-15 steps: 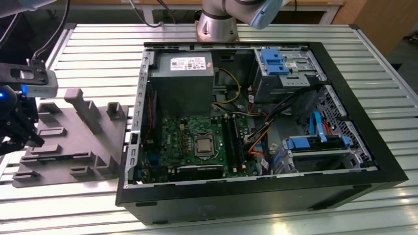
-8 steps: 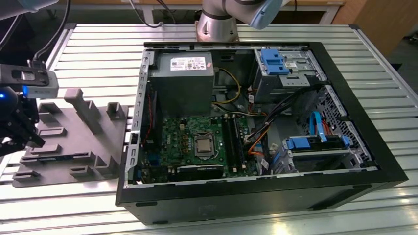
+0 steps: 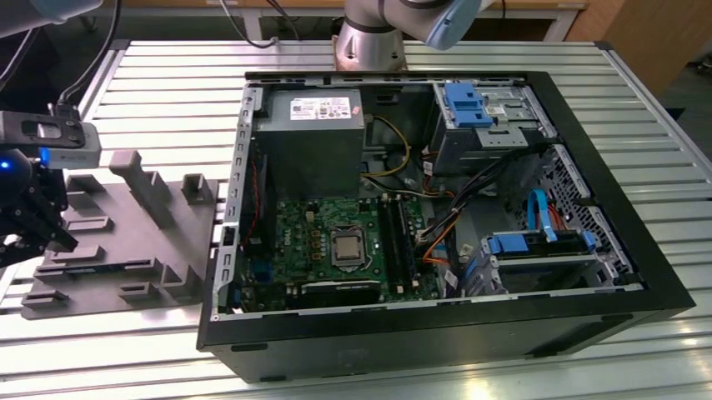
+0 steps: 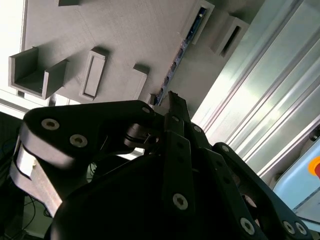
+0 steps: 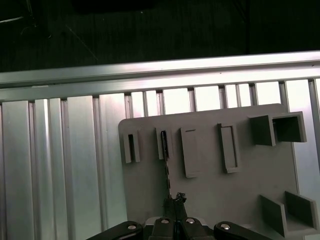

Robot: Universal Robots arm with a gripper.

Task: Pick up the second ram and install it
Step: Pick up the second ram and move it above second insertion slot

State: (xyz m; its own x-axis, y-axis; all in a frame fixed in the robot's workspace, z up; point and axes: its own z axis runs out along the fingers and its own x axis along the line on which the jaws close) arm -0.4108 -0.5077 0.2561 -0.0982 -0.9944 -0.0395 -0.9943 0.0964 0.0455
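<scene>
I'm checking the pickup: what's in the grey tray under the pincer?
A thin memory stick stands on edge in a slot of the grey tray, running in under the pincer. The pincer covers one end of it, so that part cannot be seen.

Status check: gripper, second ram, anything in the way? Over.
Gripper low over grey tray, at one end of the second ram. Ram on edge in its tray slot, not lifted. Nothing seen blocking it.

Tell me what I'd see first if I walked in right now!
A big black computer case lies open in the middle of the exterior view, its green motherboard showing. On the exterior view's left sits a grey tray, and in the first wrist view the tool is right at the second ram slotted in it.
</scene>
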